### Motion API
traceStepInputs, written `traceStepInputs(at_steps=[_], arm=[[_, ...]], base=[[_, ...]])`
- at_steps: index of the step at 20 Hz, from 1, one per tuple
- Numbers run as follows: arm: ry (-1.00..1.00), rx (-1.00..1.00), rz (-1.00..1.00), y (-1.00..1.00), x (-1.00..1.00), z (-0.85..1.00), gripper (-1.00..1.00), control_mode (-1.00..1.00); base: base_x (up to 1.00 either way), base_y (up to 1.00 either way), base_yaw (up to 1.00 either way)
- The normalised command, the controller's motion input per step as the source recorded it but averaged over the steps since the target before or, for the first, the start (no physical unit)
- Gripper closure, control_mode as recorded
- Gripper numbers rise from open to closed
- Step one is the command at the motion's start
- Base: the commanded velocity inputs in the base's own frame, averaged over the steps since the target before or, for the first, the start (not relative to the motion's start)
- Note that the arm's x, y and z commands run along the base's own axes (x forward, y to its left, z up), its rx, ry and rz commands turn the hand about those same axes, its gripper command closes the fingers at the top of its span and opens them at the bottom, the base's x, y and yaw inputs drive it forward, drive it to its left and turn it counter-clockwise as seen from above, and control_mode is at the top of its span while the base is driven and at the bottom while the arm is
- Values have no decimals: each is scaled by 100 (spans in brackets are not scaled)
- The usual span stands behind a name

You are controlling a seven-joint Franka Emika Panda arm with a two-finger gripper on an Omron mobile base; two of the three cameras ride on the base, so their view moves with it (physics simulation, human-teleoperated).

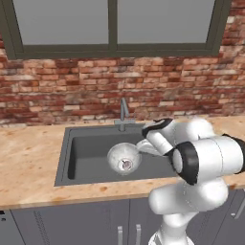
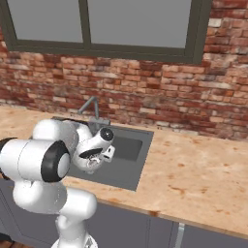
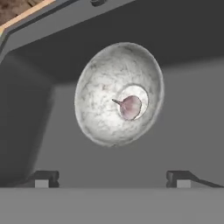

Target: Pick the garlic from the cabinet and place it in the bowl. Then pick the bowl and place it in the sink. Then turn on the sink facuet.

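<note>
In the left base view the bowl sits inside the sink with the garlic in its hollow; the sink facuet stands at the back rim, and the arm's hand is just beside the bowl's right edge. In the right base view the gripper hangs over the sink, the bowl hidden behind the arm. In the hand view the fingertips stand wide apart and hold nothing, clear of the bowl; the garlic lies at its bottom, stem tip sideways.
</note>
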Motion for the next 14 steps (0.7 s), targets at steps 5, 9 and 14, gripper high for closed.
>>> traceStepInputs(at_steps=[5,9,14], arm=[[7,16,-6,-11,-57,73,-100,-100],[26,24,-12,3,-7,48,-100,-100],[16,54,-32,-13,0,100,-100,-100]], base=[[0,0,0],[0,0,0],[0,0,0]])
